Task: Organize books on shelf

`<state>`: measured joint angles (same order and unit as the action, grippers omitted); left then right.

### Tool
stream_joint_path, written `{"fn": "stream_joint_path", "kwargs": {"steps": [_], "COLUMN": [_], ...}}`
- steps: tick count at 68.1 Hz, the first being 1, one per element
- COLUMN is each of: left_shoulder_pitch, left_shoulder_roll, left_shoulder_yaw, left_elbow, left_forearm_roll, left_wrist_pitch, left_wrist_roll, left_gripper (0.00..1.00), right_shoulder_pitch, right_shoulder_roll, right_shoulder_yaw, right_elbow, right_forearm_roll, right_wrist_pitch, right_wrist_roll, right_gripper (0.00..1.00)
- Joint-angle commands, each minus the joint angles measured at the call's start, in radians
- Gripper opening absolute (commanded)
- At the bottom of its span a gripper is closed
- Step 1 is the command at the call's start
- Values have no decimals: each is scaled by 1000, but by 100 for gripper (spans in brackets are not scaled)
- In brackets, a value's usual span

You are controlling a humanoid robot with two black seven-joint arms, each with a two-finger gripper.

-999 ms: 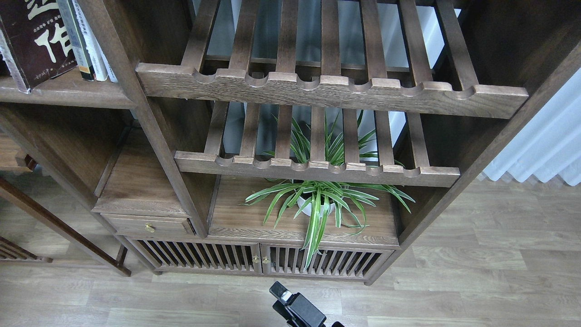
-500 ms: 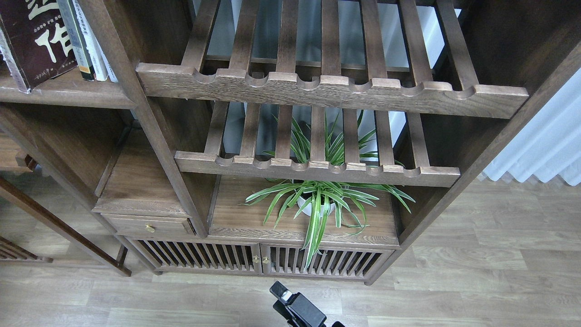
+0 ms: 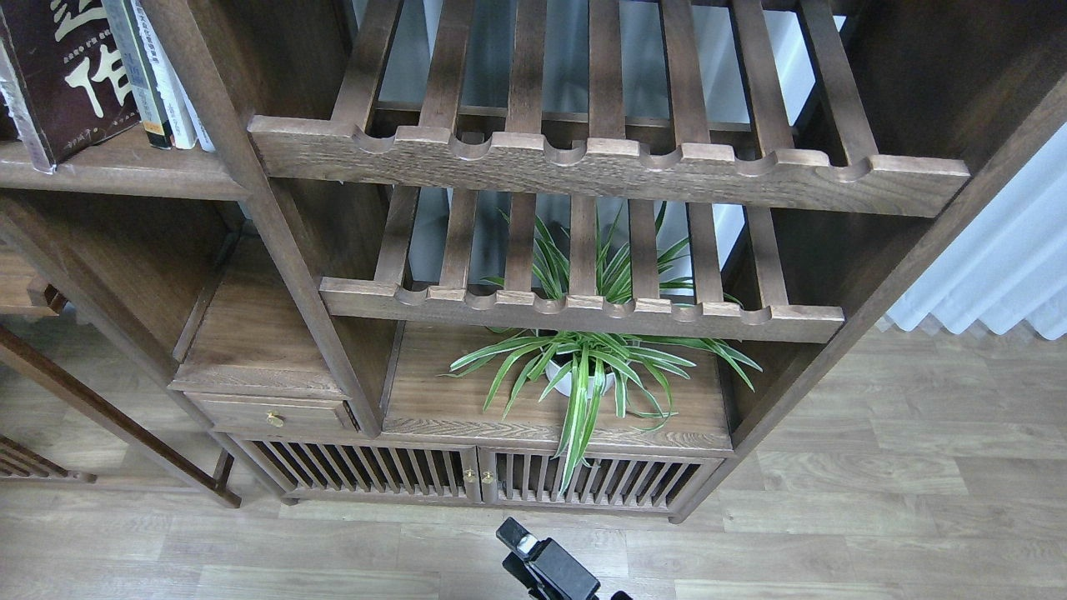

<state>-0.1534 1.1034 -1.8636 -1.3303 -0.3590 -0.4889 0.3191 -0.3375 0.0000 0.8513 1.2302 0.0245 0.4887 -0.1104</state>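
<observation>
One pincer (image 3: 546,565), seen end-on at the near edge so its opening cannot be told, is well apart from the maroon book (image 3: 62,79) on the far-left shelf (image 3: 125,171), where a long reach risks striking the upright post (image 3: 250,200).

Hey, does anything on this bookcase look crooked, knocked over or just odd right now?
Only the books. The thick maroon book with cream characters and the slim white-spined books beside it lean on the dark solid board shelf. The spider plant looks fine.

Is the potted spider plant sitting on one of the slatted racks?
No. The spider plant stands in its white pot on the solid wooden surface below the lower slatted rack, above the slatted cabinet doors.
</observation>
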Motion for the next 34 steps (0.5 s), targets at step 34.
{"fn": "stream_joint_path", "kwargs": {"steps": [34], "left_shoulder_pitch": [-445], "left_shoulder_roll": [24], "left_shoulder_yaw": [435], "left_elbow": [155], "left_forearm_roll": [199], "left_wrist_pitch": [0], "left_wrist_roll": [60], "left_gripper": [10], "right_shoulder_pitch": [0], "right_shoulder_roll": [0], "right_shoulder_yaw": [-3], "right_elbow": [-6], "right_forearm_roll": [0], "right_wrist_pitch": [0], "right_wrist_roll": [0], "right_gripper": [100]}}
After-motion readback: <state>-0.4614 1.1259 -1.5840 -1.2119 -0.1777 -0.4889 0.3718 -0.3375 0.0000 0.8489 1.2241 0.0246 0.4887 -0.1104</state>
